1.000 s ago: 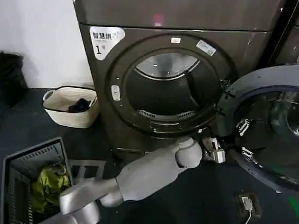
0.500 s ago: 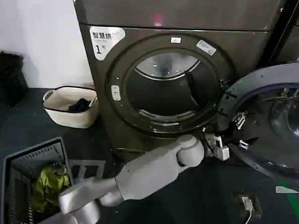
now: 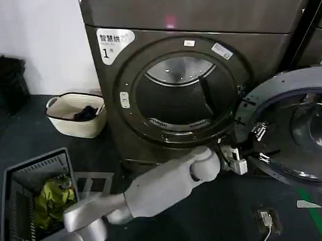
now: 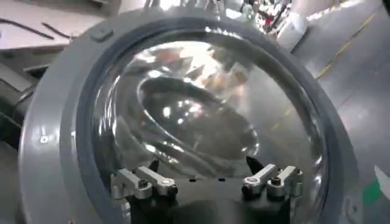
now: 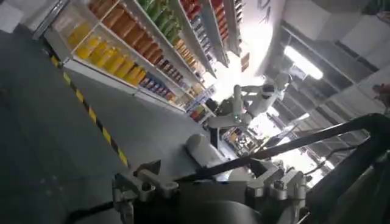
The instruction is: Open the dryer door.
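Door point(image 3: 289, 131) status: swung wide open, standing right of the drum opening point(image 3: 180, 97) of my dryer point(image 3: 153, 56), inner rim and glass facing me. My left claw point(image 3: 254, 143) reaches past the drum opening, fingers point(image 4: 143, 182) spread apart against the door's inner rim.

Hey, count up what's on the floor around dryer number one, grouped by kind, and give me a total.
Laundry baskets: 2, a cream one beside the dryer and a grey one holding yellow-green clothes
Plug-and-cable items: 1, lying near the open dryer door
Green floor markings: 1
Total: 4
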